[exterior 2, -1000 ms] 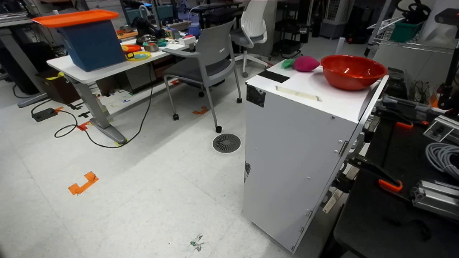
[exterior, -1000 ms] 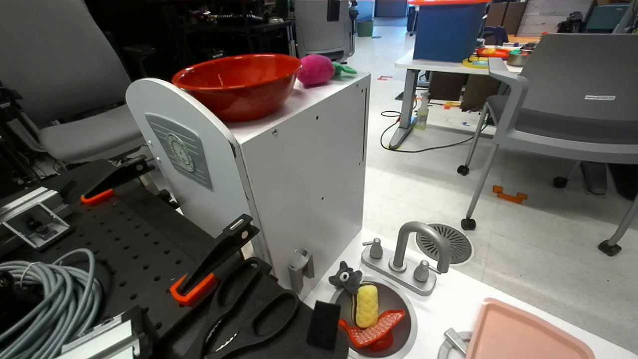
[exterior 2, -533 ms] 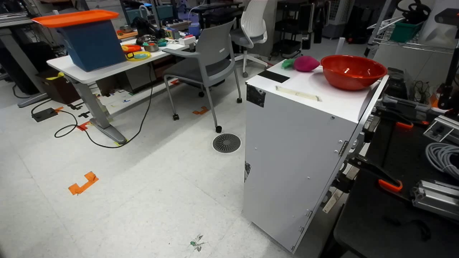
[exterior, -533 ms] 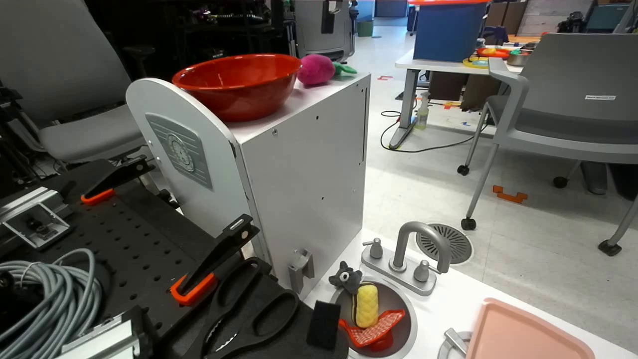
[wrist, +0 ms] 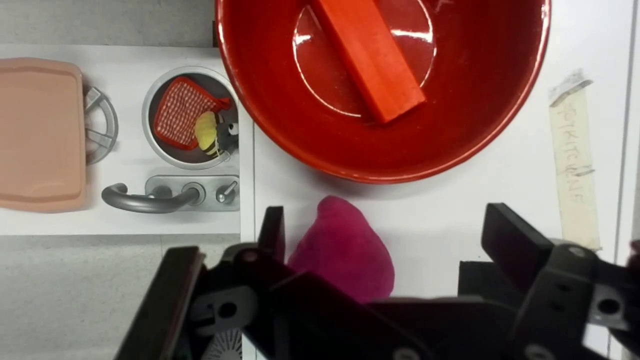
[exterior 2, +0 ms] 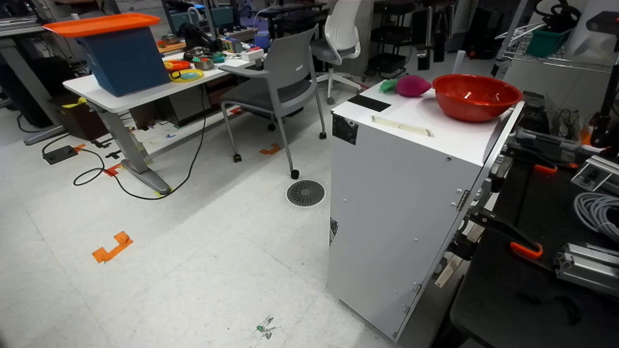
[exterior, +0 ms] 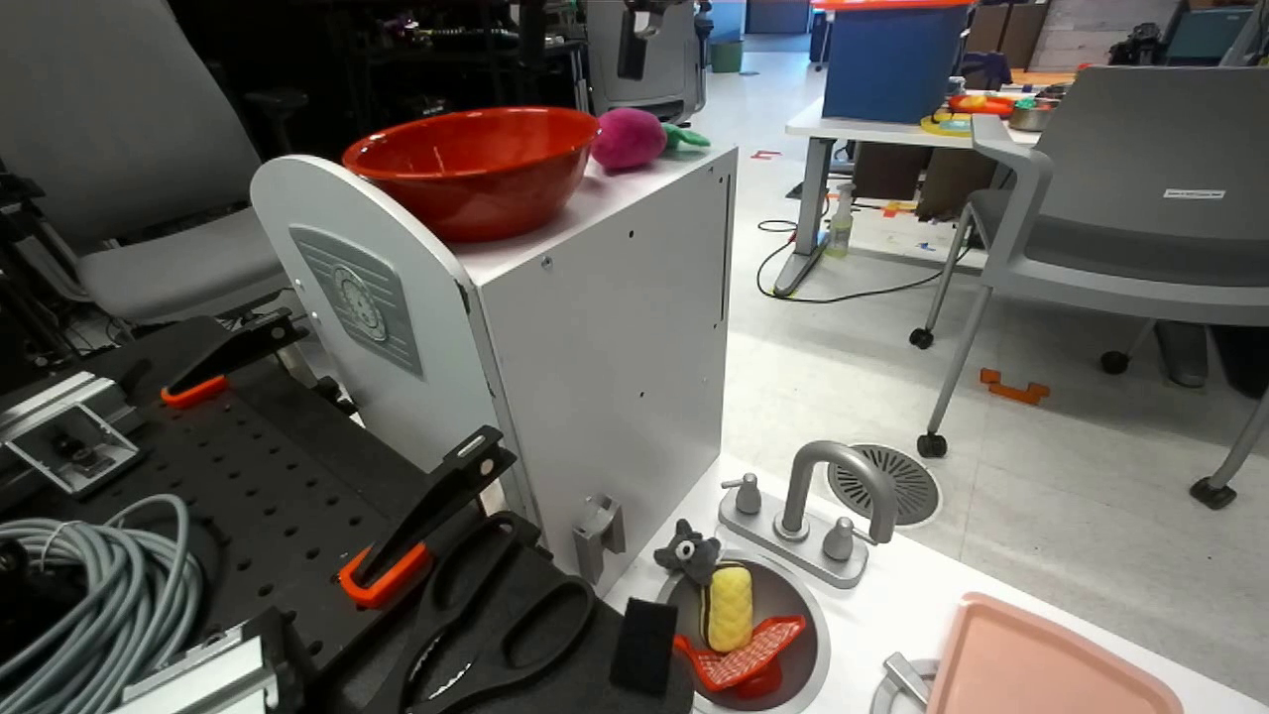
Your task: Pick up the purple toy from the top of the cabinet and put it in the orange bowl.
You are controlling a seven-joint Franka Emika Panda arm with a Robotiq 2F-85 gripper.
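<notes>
One purple toy (exterior: 628, 139) is lying on top of the cabinet (exterior: 615, 327), just beside the orange bowl (exterior: 476, 183); a thin strip of white is separating the two in the wrist view. Above the toy the hand (wrist: 391, 227) is hanging, clear of it, its fingers (wrist: 512, 242) standing wide apart. Both exterior views are showing only the lower part of the hand, near the top edge.

The toy's green leafy end (exterior 2: 388, 86) is appearing in both exterior views, while in the wrist view the hand is covering that side. The wrist view alone is revealing an orange bar (wrist: 370, 60) within the bowl's rim.

Farther out, in the wrist view and in an exterior view, a white bench (exterior: 861, 620) is carrying a sink (exterior: 788, 592), a grey faucet (exterior: 799, 486) and a pink tray (exterior: 1051, 664). Sitting in the sink are a yellow piece (exterior: 730, 607) and a red checked mitt (wrist: 181, 114), with a grey toy (exterior: 687, 552) resting at the rim. Beside the cabinet, a black bench (exterior: 297, 466) is holding coiled cable (exterior: 129, 615).

Tape (wrist: 575, 165) on the cabinet top is reading "TOYKITCHEN", handwritten, its last mark unclear. A white label (exterior: 1193, 194) is sticking to a grey chair (exterior: 1120, 149), its print too small to read.
</notes>
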